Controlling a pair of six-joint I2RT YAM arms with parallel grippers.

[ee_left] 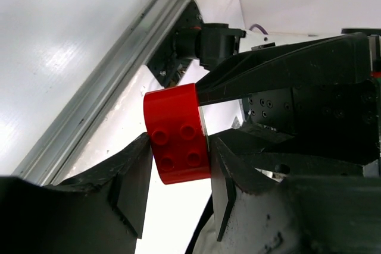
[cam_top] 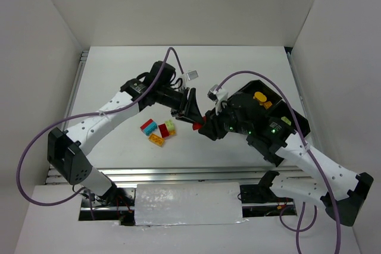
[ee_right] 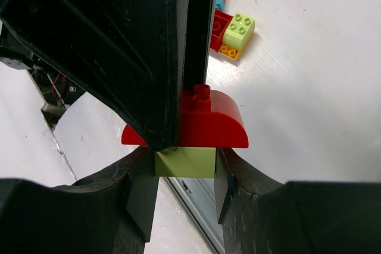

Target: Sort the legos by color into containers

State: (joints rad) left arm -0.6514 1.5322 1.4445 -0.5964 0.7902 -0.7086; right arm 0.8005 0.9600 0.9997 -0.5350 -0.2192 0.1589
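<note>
Hovering above the table (cam_top: 238, 63) between the loose pile (cam_top: 158, 130) and the tray (cam_top: 297, 120), my left gripper (ee_left: 178, 168) pinches the red rounded brick (ee_right: 208, 126) and my right gripper (ee_right: 186, 168) pinches the lime brick (ee_right: 186, 160) stuck to it, both probably light, rigid and slick, so I'd squeeze their flat sides.

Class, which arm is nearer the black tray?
Right. The right arm reaches across the tray, right gripper just beyond its left edge, holding the green brick. The left arm lies well left, left gripper on the red brick joined to it.
</note>
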